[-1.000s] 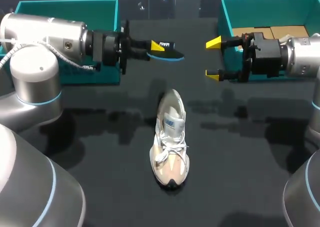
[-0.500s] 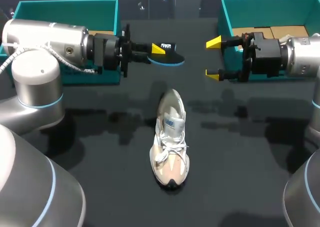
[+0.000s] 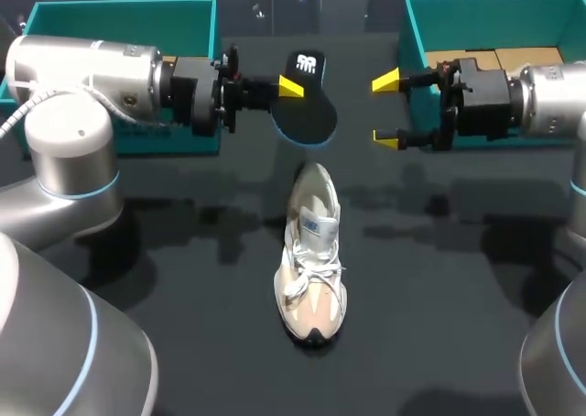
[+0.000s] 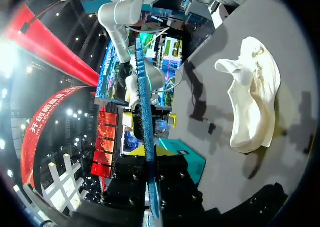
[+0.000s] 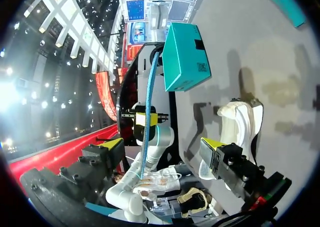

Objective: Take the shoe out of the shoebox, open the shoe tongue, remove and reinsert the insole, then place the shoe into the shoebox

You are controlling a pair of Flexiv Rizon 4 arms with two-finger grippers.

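Shoe (image 3: 311,268) rests on its sole on the black table (image 3: 183,343), about midway between the two arms. Its long axis runs from the near side to the far side. The toe points back toward the robot and the heel opening faces the far edge, with the tongue standing up behind the laces. In the left wrist view the shoe (image 4: 252,102) lies off to one side of the fingers, on the tabletop. In the right wrist view the shoe (image 5: 240,124) sits ahead of the yellow tips.

The insole (image 3: 307,104) is out of the shoe and held in the air beyond the heel. Its flat dark face is turned upward, its blue rim shows, and its length also runs near to far, with the white mark at the far end. The left gripper (image 3: 291,90) pinches it at one long side. In the head view the lower finger is hidden, but the left wrist view shows the insole (image 4: 146,112) edge-on as a thin blue strip, apparently clamped between both tips of the left gripper (image 4: 150,152).

The right gripper (image 3: 386,110) hovers across from it with its fingers spread wide, holding nothing.

The left teal box (image 3: 119,11) stands behind the left arm. The right teal box (image 3: 494,4) stands behind the right arm, with brown packing inside.
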